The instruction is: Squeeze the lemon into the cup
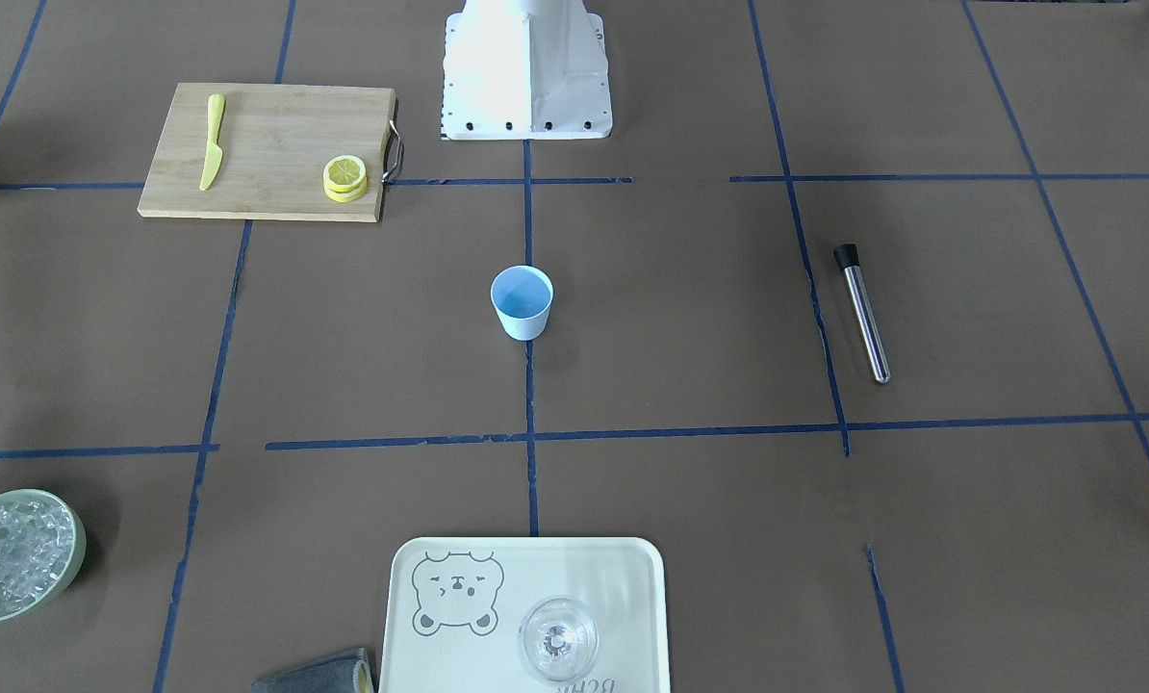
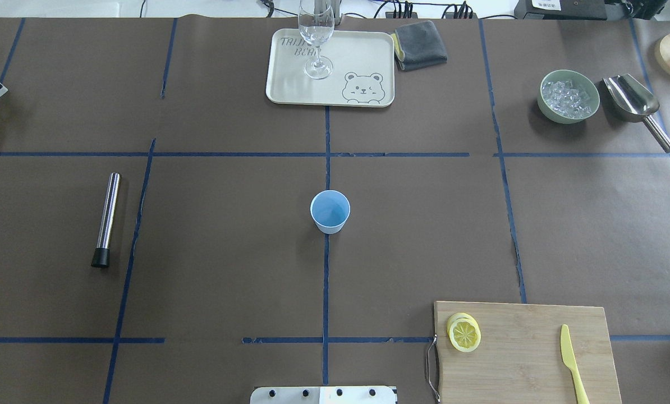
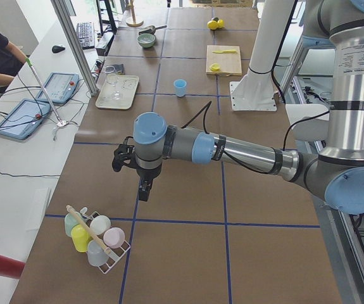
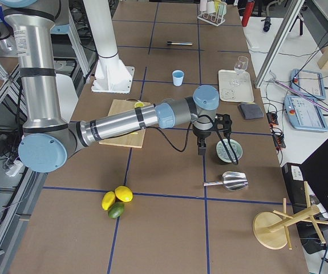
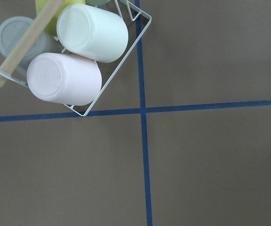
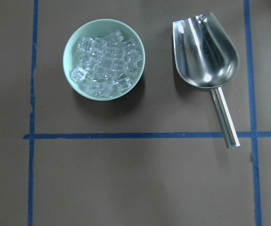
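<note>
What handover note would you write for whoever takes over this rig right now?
The left gripper hangs near a cup rack, the right gripper near the ice bowl; open or shut cannot be told for either.
The lemon slices sit stacked on the cutting board; the cup stands upright mid-table, apart from them.
Done: nothing visible.
Left: grasp a slice, squeeze it over the cup.
</note>
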You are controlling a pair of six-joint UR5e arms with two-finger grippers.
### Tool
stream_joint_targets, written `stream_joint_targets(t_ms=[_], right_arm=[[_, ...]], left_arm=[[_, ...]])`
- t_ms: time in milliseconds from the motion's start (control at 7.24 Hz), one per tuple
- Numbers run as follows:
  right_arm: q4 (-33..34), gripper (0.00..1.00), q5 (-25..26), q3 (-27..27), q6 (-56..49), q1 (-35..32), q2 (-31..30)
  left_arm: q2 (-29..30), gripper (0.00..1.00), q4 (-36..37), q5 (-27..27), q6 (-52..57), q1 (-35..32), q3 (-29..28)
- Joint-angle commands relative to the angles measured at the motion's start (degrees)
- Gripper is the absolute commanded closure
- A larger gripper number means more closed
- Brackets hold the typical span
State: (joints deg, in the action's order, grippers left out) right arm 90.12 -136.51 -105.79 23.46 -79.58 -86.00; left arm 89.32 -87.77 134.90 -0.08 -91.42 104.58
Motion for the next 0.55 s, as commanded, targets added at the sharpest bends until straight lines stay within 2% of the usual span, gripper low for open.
stream_joint_targets(t_ms=[0, 138, 276, 414], right_arm=[[-0.5, 0.00, 7.7, -11.7, 15.2, 11.0, -3.6], [-0.7, 0.00, 8.4, -15.3, 18.5, 14.0, -5.6], [-4.4, 0.00, 8.6, -17.8, 24.0, 15.8, -7.8], [-9.3, 0.00, 10.5, -20.1, 31.9, 20.5, -9.8]], left_arm=[[0.6, 0.00, 0.0, 0.0, -0.4, 1.7, 0.5], [0.7, 0.00, -0.1, 0.1, -2.5, 3.1, 0.6], [0.7, 0.00, -1.2, 0.1, -4.5, 4.0, 1.0], [0.7, 0.00, -1.3, 0.1, -4.7, 4.4, 0.9]])
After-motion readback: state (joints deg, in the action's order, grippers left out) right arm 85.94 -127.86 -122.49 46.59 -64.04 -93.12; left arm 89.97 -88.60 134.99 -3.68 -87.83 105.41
